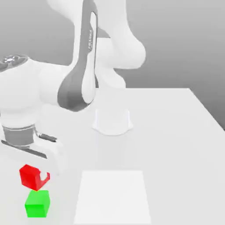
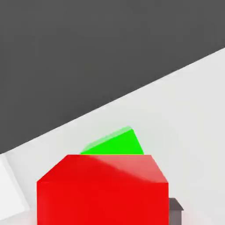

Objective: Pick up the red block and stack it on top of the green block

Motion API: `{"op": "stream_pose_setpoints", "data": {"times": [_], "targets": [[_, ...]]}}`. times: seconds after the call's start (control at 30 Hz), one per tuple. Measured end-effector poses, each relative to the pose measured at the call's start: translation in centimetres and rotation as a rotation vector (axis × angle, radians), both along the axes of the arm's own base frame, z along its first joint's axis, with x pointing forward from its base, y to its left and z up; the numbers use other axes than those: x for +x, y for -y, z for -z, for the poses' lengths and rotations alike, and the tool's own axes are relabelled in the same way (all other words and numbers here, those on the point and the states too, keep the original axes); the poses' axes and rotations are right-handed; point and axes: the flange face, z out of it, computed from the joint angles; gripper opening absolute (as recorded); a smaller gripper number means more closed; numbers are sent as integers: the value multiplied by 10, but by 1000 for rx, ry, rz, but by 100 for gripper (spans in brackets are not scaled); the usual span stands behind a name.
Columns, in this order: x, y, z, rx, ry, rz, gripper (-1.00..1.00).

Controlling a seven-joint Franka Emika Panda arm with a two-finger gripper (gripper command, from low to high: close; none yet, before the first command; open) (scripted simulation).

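Nearest me in the exterior view, green block (image 1: 37, 204) sits on table (image 1: 176, 132) at 7 o'clock. Just above it, touching or nearly, red block (image 1: 30, 176) is clamped betw. gripper (image 1: 34, 175) fingers. Looks rigid, light, matte; I'd grip flat opposite sides, mid-height. Arm (image 1: 83, 66) rises at 12 o'clock.
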Motion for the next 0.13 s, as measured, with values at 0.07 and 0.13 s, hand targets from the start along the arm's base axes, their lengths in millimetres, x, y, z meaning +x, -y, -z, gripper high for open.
{"op": "stream_pose_setpoints", "data": {"times": [0.07,0.13], "targets": [[0,0,13,0,0,0,100],[0,0,13,0,0,0,100]]}}
